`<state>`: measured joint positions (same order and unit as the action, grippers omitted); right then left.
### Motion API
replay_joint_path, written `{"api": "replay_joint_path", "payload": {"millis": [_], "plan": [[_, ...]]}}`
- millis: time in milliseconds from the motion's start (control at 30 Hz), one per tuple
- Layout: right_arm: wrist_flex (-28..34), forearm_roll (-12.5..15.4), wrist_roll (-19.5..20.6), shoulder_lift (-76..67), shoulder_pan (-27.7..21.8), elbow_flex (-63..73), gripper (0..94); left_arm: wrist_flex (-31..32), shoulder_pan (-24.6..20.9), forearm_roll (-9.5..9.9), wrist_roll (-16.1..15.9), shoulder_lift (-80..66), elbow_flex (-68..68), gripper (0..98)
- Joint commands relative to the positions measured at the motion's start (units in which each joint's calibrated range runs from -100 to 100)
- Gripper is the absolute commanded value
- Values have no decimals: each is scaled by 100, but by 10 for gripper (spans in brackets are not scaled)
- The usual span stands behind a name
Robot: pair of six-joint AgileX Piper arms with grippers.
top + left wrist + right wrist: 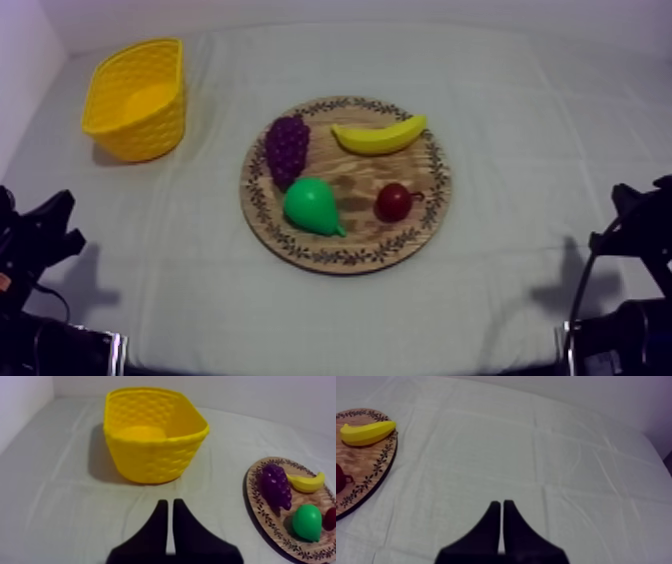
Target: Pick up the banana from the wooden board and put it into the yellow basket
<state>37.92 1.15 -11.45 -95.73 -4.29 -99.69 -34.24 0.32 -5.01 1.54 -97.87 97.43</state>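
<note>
The yellow banana (380,135) lies at the far right of the round wooden board (425,215), in the middle of the table. An empty yellow basket (140,135) stands at the far left. My left gripper (55,225) is raised at the left edge. In the left wrist view its fingers (169,507) lie together as a narrow wedge, short of the basket (155,456). My right gripper (628,205) rests low at the right edge, shut (502,505) over bare cloth, well right of the banana (367,432).
Purple grapes (287,148), a green pear (312,206) and a small red fruit (393,202) share the board with the banana. Open cloth lies between the board and each gripper. White walls stand at the left and back.
</note>
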Motion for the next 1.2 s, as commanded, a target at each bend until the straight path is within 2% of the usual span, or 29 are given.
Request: {"api": "replay_joint_path", "payload": {"millis": [0, 100, 267, 433, 767, 1167], "plan": [[-2, -1, -1, -2, 0, 3, 3, 85, 108, -5, -151, 319, -250, 39], [-2, -1, -1, -2, 0, 3, 3, 225, 352, 64, -245, 908, -850, 41], [-2, -1, -1, -2, 0, 3, 3, 417, 980, 602, -35, 2127, -2221, 42], [-2, -1, -2, -2, 0, 3, 3, 474, 1458, 797, -151, 3189, -3585, 42], [-2, -1, -2, -2, 0, 3, 3, 499, 2326, 856, -661, 5179, -5705, 42], [-2, -1, -1, -2, 0, 3, 3, 561, 3039, 897, -1017, 7203, -6771, 43]]}}
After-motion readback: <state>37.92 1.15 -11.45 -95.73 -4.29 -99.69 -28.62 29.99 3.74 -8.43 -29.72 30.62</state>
